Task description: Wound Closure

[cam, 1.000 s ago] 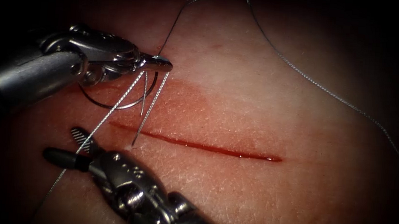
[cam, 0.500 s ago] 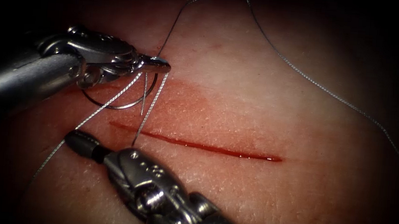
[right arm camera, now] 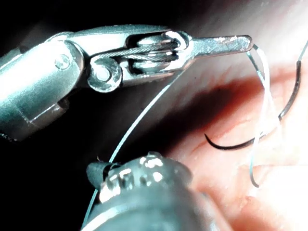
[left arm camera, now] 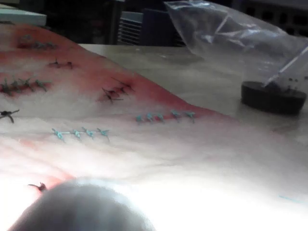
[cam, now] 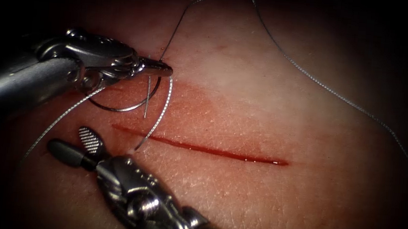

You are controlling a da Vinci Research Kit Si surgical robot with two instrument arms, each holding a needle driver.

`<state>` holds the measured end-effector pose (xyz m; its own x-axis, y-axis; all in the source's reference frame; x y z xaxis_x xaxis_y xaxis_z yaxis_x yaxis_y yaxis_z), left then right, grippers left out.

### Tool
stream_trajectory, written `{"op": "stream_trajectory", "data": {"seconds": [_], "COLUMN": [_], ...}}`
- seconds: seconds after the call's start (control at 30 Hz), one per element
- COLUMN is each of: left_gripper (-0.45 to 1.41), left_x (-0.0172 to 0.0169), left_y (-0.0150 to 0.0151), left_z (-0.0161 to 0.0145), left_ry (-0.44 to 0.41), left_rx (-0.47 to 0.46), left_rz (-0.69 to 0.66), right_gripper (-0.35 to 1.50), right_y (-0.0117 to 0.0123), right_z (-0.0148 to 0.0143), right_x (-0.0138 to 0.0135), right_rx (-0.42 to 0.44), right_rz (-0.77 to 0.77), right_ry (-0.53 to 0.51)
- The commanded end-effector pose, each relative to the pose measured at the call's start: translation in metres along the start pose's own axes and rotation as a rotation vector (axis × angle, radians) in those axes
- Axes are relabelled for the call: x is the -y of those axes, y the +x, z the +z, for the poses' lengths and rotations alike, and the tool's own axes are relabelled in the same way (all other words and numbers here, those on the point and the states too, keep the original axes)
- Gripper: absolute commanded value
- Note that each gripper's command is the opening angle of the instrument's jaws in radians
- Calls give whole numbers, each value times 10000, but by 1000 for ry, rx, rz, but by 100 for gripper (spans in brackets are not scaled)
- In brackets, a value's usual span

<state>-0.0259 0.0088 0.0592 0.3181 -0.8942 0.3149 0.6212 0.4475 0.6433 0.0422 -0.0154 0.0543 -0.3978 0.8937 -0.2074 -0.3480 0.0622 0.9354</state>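
We had left tool (cam: 166,69) upper left, jaws clenched on thread (cam: 158,113) above cut (cam: 201,148), needle (cam: 117,106) lying loose on the skin under it; right tool (cam: 81,144) lower left, jaws parted, empty. Looked like mid-knot; next move calls for right grabbing thread, we'd guess.

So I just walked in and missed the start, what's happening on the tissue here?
The left end effector is shut, apparently on the thread. The needle lies on the tissue, above the cut's left end. Thread runs from the jaws down into the cut. The right end effector sits open below the cut, holding nothing.
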Motion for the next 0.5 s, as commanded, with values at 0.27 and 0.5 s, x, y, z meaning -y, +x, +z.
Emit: {"op": "stream_trajectory", "data": {"seconds": [0.27, 0.5], "left_gripper": [-45, -45], "left_x": [3, 3], "left_y": [-14, -14], "left_z": [-3, -3], "left_ry": [0, 2], "left_rx": [9, 8], "left_rz": [2, 2], "right_gripper": [86, -35], "right_y": [5, 9], "right_z": [34, 43], "right_x": [6, 4], "right_rx": [-32, -76], "right_rz": [47, 79], "right_ry": [17, -1]}}
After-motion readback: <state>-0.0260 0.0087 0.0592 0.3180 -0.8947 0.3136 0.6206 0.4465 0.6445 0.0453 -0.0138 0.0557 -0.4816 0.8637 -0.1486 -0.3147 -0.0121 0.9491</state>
